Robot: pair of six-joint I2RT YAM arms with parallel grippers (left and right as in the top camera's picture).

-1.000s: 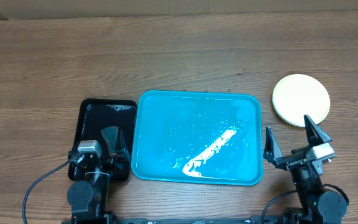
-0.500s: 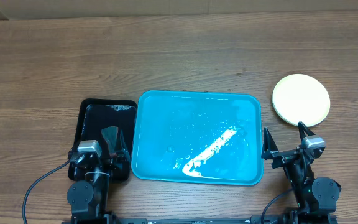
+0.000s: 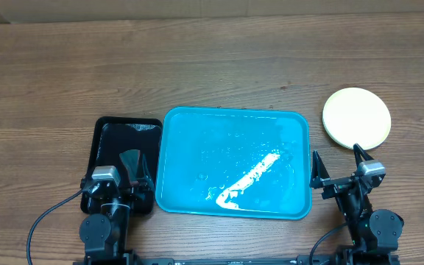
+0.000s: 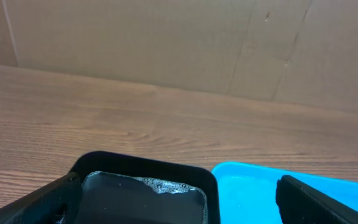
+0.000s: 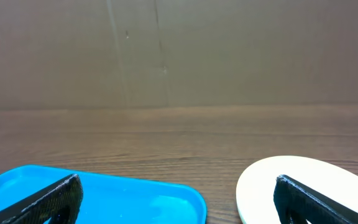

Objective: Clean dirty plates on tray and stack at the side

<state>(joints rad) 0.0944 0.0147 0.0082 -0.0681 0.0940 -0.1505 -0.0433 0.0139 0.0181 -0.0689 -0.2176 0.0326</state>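
Note:
The cyan tray [image 3: 197, 132] lies in the middle of the table and holds only a white smear [image 3: 250, 179]. To its right, on the wood, rests a pale round plate [image 3: 357, 118] with a yellow-green rim; I cannot tell whether more lie under it. No smudge shows on it. My right gripper [image 3: 337, 165] stands open between the tray's right edge and the plate, empty; in the right wrist view my right gripper [image 5: 179, 205] frames the tray corner [image 5: 135, 196] and the plate [image 5: 272, 186]. My left gripper [image 3: 137, 168] hangs open and empty over the black tray.
A smaller black tray [image 3: 109, 132] with soapy water [image 4: 145, 196] sits against the cyan tray's left side [image 4: 253, 186]. A cardboard wall [image 4: 166, 43] closes the table's far edge. Bare wood stretches behind both trays.
The right gripper has swung back from the plate's edge and straightened to face forward, then stayed still. The left arm has not moved.

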